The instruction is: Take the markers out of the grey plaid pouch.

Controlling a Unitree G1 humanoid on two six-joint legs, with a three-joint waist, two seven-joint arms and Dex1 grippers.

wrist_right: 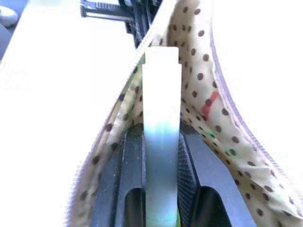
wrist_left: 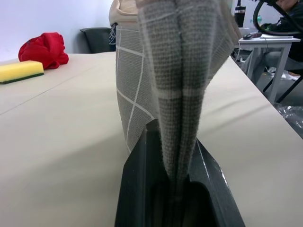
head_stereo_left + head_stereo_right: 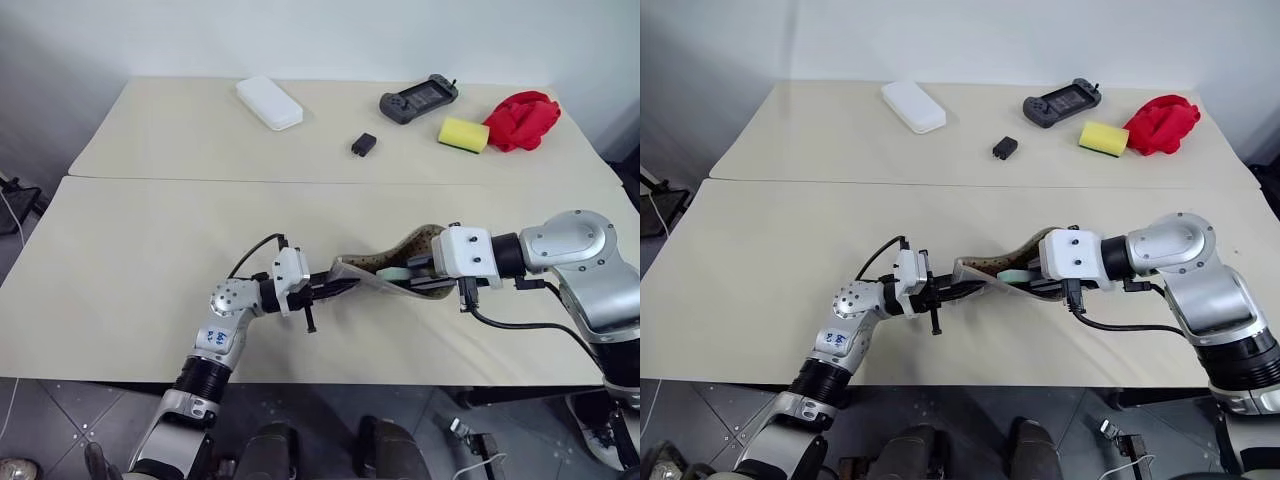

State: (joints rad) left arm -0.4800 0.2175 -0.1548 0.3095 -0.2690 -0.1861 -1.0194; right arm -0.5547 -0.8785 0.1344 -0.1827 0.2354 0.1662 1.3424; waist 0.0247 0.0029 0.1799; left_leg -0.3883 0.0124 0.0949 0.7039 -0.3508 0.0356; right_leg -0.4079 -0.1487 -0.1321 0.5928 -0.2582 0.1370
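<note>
1. While the grey plaid pouch (image 3: 385, 272) hangs limp between both arms just above the desk (image 3: 130, 270), the head views show the left pincer (image 3: 340, 287) clamping one fabric end and the right pincer (image 3: 425, 272) reaching into the open mouth; soft cloth sags and needs this anchoring.
2. Left wrist view: woven grey fabric with thin white grid lines is folded and pinched flat between pressed-together fingers (image 2: 137, 189).
3. Right wrist view: the pale marker (image 1: 161, 142), a stiff, smooth, light stick, is pinched along its body between the fingers, surrounded by tan dotted lining (image 1: 208, 85); judged slippery, it likely wants a straight pull.
</note>
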